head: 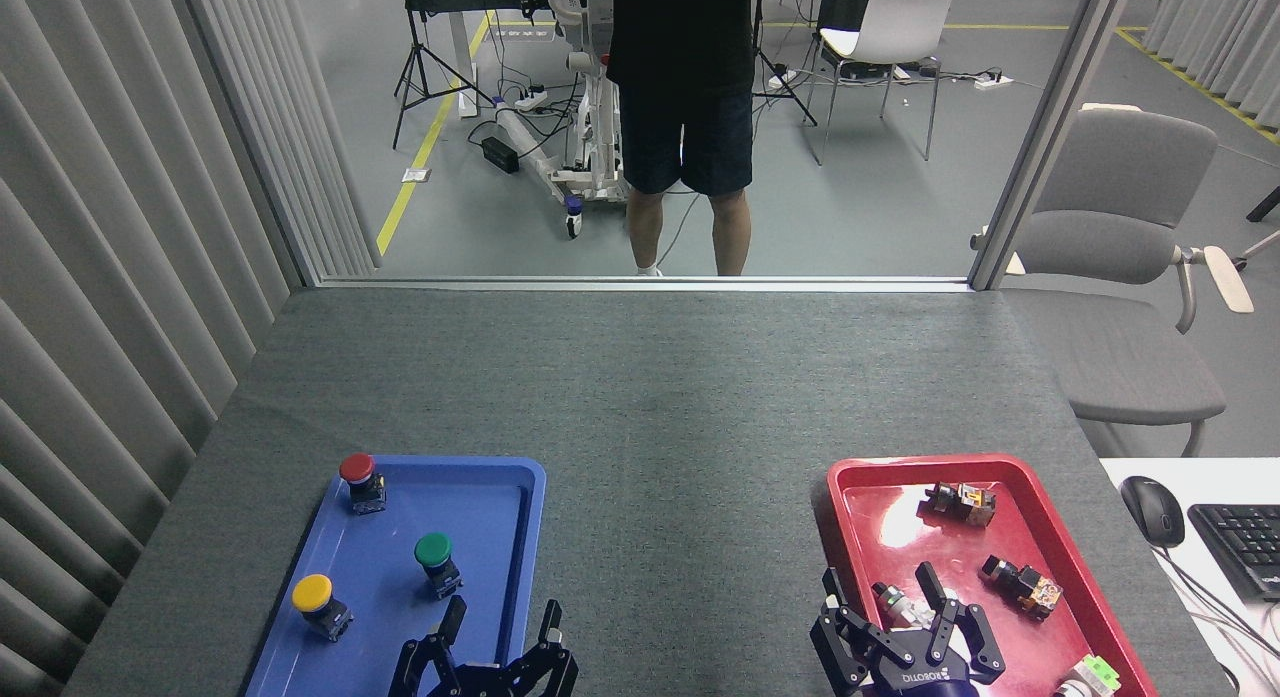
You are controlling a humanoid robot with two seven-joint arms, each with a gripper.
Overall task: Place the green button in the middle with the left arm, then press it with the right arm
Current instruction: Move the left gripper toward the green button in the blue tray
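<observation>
The green button [435,560] stands upright in the blue tray [520,477], right of centre, on its black base. My left gripper [502,617] sits at the tray's near right edge, just below and right of the button, open with nothing between its fingers. My right gripper [880,592] hovers over the near left part of the red tray [845,474], open and empty. The middle [680,507], bare dark grey felt between the two trays, holds nothing.
A red button [360,480] and a yellow button [318,604] also stand in the blue tray. Small switch parts [960,502] lie in the red tray. A person's legs [685,217] stand beyond the table's far edge. A mouse [1152,510] and keyboard [1240,547] lie at right.
</observation>
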